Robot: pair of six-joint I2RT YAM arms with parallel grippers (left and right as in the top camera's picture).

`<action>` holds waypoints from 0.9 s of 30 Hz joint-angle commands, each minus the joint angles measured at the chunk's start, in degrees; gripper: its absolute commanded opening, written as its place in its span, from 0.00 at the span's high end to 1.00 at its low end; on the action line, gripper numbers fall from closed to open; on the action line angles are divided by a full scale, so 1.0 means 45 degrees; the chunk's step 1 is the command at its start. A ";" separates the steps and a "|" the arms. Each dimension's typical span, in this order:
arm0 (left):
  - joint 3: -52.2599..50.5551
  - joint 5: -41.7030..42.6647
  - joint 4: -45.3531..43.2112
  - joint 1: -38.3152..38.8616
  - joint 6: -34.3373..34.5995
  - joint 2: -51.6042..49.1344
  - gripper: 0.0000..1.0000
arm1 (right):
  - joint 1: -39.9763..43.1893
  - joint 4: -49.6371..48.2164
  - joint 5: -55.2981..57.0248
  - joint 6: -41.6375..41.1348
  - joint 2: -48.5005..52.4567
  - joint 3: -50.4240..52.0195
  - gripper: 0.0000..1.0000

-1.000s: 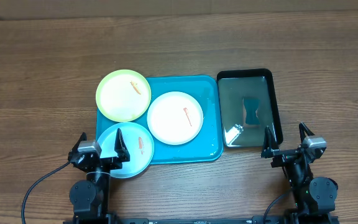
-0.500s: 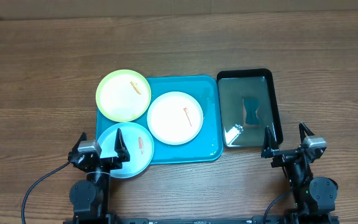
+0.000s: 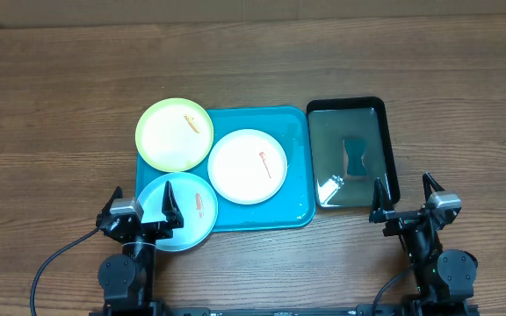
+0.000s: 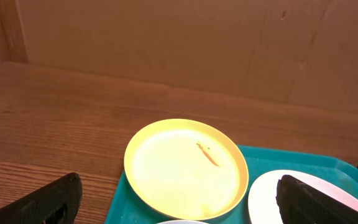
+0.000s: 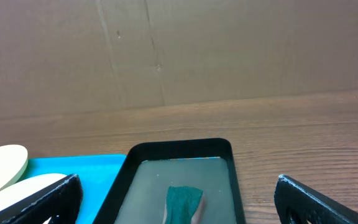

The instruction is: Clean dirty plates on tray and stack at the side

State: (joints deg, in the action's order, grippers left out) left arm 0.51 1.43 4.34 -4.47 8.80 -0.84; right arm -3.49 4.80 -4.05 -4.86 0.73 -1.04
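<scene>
Nothing is changing over the last second. Both arms are sitting parked at the near edge of the table (image 3: pixel 60 79), and no plate is shifting. From this I judge the cleaning is not yet starting: all three plates are showing smears, and none is lying stacked at the side.

The left jaws are standing spread as wide as they go and gripping nothing. The right jaws are doing the same.

The light blue plate (image 3: pixel 187 215) is lying just under and ahead of the left jaws, overhanging the near corner of the turquoise tray (image 3: pixel 292 211). The yellow-green plate (image 3: pixel 174 133) is sitting farther ahead of those jaws, overhanging the tray's far corner. The white plate (image 3: pixel 248 166) is resting flat on the tray, ahead and to their right.

Each plate is looking like smooth, shallow, round plastic with a low rim and a thin orange streak. The tray is showing rounded corners and a raised lip.

Straight ahead of the right jaws, a glossy black tray (image 3: pixel 385 112) is holding water, with a waisted blue-green sponge (image 3: pixel 356 156) lying in it.
</scene>
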 commanded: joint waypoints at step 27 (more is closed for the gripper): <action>-0.0053 -0.0083 0.0024 0.0248 -0.0155 0.0117 0.00 | -0.0078 -0.0049 0.0117 0.0044 -0.0126 0.0126 0.00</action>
State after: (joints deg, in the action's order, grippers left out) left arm 0.51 1.43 4.34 -3.70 8.80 -0.84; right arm -3.49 4.80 -4.03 -4.86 0.73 -1.04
